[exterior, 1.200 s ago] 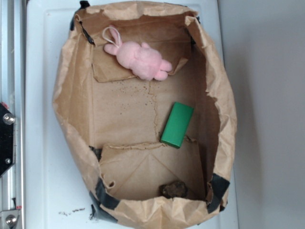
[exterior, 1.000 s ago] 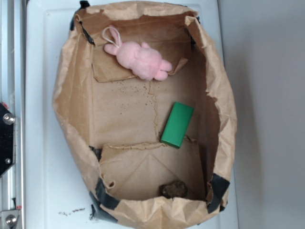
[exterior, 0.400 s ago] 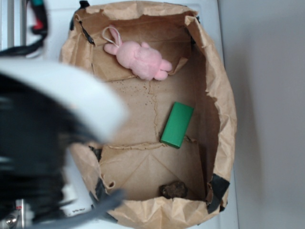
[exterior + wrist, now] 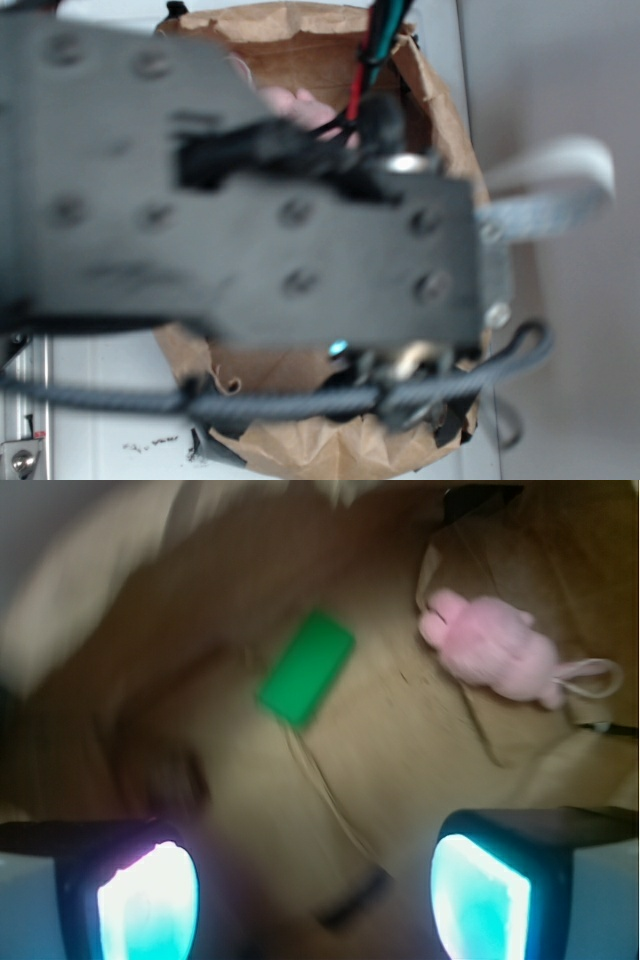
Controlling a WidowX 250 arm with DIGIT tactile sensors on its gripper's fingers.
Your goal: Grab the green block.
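White desk [image 4: 90,400] under crumpled brown paper bag [image 4: 300,455]. Blurred black robot arm [image 4: 250,240] now fills exterior view, hiding bag floor seen earlier. Jaws spread, empty. Small bright green rectangular block [image 4: 306,667] flat on bag floor, apart from pink plush bunny [image 4: 495,648].

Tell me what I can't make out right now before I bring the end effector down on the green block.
- Exterior view: the blurred arm covers most of the paper bag; the green block is hidden, and only a sliver of the pink bunny shows.
- Wrist view: motion blur smears the green block, so its edges are unclear.
- Wrist view: the end effector is cut off by the bottom edge; only its two glowing fingers show, apart.
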